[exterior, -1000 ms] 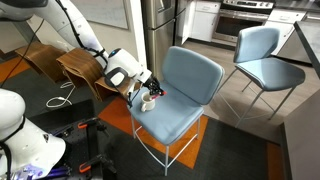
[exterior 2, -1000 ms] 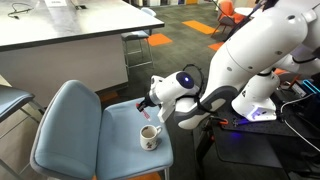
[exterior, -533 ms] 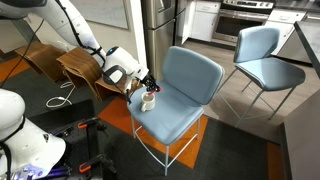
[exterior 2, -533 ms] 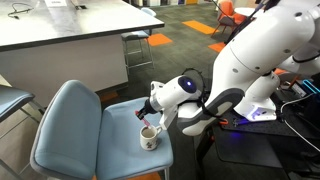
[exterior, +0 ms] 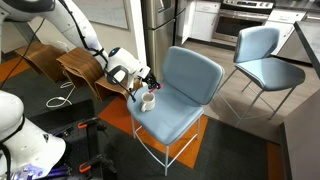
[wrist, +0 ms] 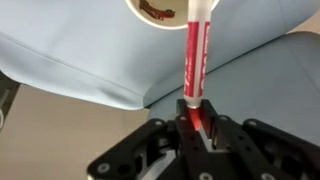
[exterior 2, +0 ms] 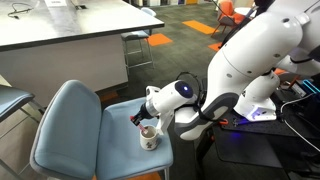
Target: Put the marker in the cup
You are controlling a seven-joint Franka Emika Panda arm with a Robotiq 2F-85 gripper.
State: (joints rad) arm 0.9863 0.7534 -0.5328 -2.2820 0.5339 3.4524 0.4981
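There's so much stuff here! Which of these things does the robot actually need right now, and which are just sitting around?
In the job: marker, held in the gripper; white cup on the near blue chair.
Just around: far blue chair, wooden chair, long table.

An office kitchenette is suggested. Behind the blue chair (exterior: 190, 85), a steel refrigerator (exterior: 160, 20) and an oven (exterior: 248, 12) (partly cropped) are seen.
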